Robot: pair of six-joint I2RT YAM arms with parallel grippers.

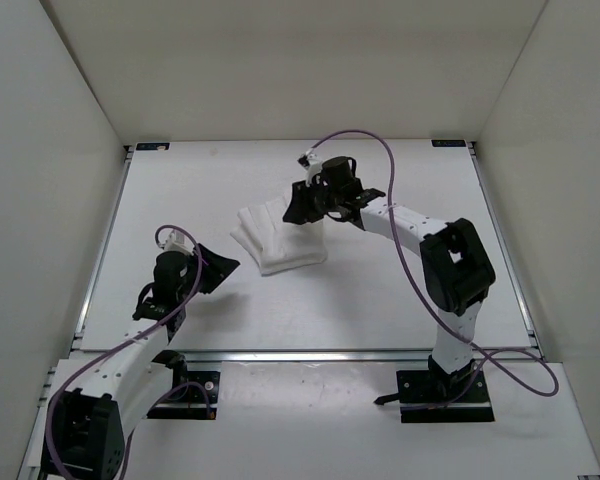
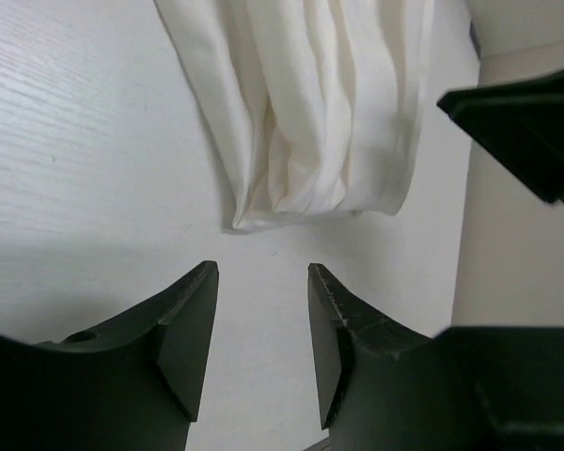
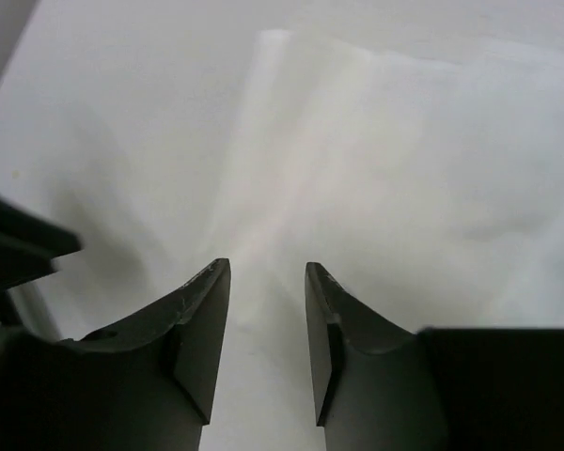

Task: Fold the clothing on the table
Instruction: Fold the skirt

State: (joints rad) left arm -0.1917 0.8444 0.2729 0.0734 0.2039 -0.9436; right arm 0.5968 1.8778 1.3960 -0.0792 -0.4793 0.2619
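Clothing [image 1: 280, 243] lies bunched mid bench [image 1: 400, 300], creases running straight away from the left pincer [image 1: 225, 267], which sits just short of the clothing's near-left end, jaws apart, empty. Right pincer [image 1: 300, 210] hovers over the clothing's far edge, narrower gap, gripping nothing, so it's nearer.

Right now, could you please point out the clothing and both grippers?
clothing [image 1: 280, 245]: top external view, middle of the fabric.
left gripper [image 2: 262, 272]: left wrist view, between its fingertips.
right gripper [image 3: 267, 267]: right wrist view, between its fingertips.
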